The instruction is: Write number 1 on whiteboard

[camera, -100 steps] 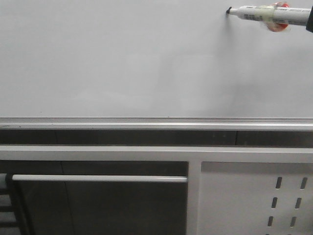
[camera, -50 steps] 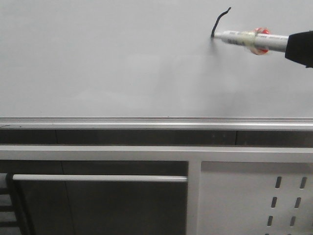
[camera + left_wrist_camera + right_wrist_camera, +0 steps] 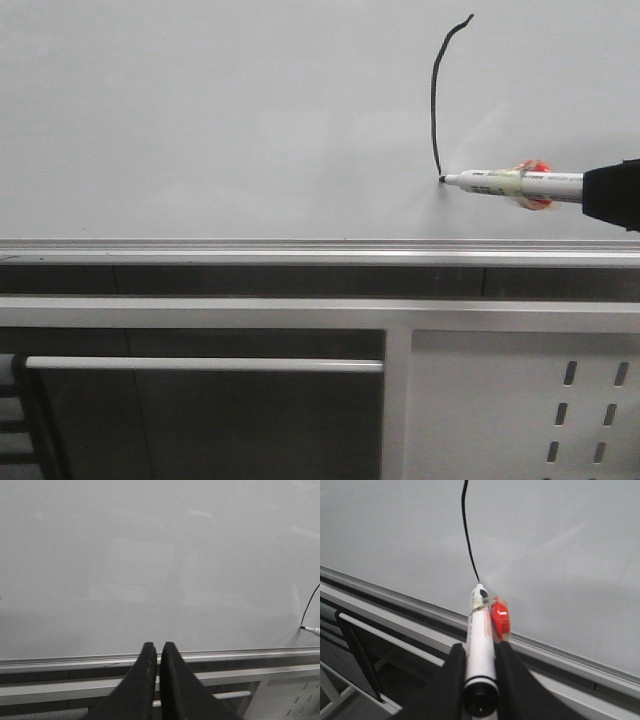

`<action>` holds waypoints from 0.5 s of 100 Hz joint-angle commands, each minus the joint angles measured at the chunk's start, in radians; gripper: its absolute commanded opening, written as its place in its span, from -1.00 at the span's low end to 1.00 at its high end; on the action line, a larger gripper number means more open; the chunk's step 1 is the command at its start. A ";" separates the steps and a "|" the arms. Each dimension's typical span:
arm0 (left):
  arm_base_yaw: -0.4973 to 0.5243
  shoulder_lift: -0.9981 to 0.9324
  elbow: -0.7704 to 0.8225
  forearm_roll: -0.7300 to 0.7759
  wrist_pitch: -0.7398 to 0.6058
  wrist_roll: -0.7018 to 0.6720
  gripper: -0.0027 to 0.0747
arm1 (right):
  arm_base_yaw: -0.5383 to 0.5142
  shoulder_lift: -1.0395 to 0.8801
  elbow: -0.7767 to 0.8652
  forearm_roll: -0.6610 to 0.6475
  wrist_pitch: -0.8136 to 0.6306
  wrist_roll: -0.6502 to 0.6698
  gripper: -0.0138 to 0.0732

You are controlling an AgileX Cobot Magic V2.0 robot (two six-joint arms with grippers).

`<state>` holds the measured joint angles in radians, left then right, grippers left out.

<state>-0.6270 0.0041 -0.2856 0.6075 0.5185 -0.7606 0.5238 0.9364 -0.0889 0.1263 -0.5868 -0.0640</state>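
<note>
The glossy whiteboard (image 3: 220, 130) fills the upper front view, with a silver rail along its lower edge. A thin black curved stroke, the number 1 (image 3: 436, 100), runs down it at the right, with a small flick at its top. My right gripper (image 3: 480, 652) is shut on a white marker (image 3: 510, 182) with a red piece taped to it. The marker's tip touches the board at the stroke's lower end (image 3: 477, 580). My left gripper (image 3: 158, 647) is shut on nothing, facing the board's rail; the number 1 (image 3: 309, 605) shows at that view's edge.
Below the whiteboard's rail (image 3: 300, 245) runs a white metal frame (image 3: 395, 400) with a horizontal bar (image 3: 200, 365). A white perforated panel (image 3: 520, 410) fills the lower right. Dark gaps lie between the frame members.
The marker has travelled down the board from its top right, drawing the flick and then the long curved stroke. The right gripper came further into the front view.
</note>
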 commanded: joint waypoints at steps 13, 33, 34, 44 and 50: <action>0.000 0.012 -0.025 0.021 -0.070 -0.001 -0.98 | -0.004 -0.003 -0.033 -0.007 -0.071 -0.008 -0.80; 0.000 0.012 -0.025 0.015 -0.074 -0.001 -0.98 | 0.026 -0.073 -0.033 -0.092 -0.055 0.064 -0.80; 0.000 0.012 -0.025 0.015 -0.075 -0.001 -0.98 | 0.031 -0.078 -0.033 -0.100 -0.051 0.072 -0.80; 0.000 0.012 -0.025 0.015 -0.102 -0.001 -0.98 | 0.067 -0.151 -0.033 -0.109 0.036 0.105 -0.80; 0.000 0.012 -0.025 0.015 -0.131 -0.001 -0.98 | 0.090 -0.199 -0.033 -0.109 0.113 0.111 -0.80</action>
<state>-0.6270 0.0041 -0.2856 0.6075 0.4906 -0.7606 0.5881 0.7979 -0.0889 0.0387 -0.4907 0.0270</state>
